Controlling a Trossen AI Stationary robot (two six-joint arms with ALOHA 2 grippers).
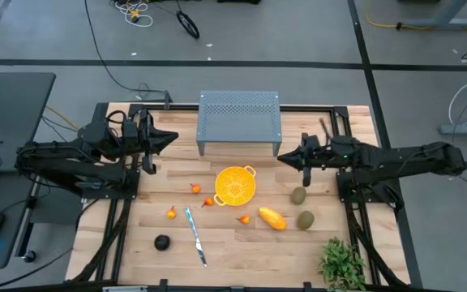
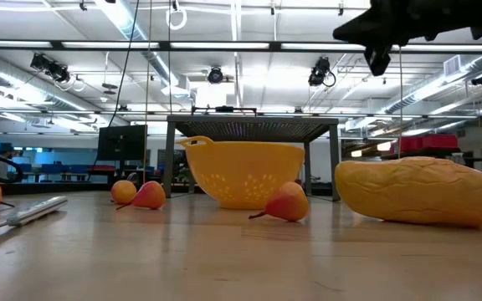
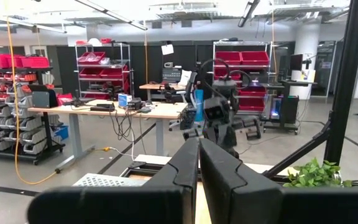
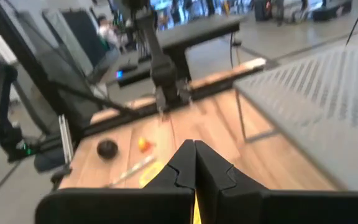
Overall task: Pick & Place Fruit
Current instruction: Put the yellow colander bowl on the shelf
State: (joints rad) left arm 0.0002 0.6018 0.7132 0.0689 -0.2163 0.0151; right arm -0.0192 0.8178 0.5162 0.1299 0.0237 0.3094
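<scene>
We see the left gripper and the right gripper both closed on nothing, raised over the far half of the wooden table on either side of a grey perforated stand. Around it: grey floor with cables, shelving with red bins. A yellow colander sits mid-table, empty. The fruit lies loose nearby: tiny orange-red pieces, a yellow-orange oblong, two olive-green ovals toward the right edge, a black round one near the front-left beside a silver knife. A leafy plant fills the front-right corner.
</scene>
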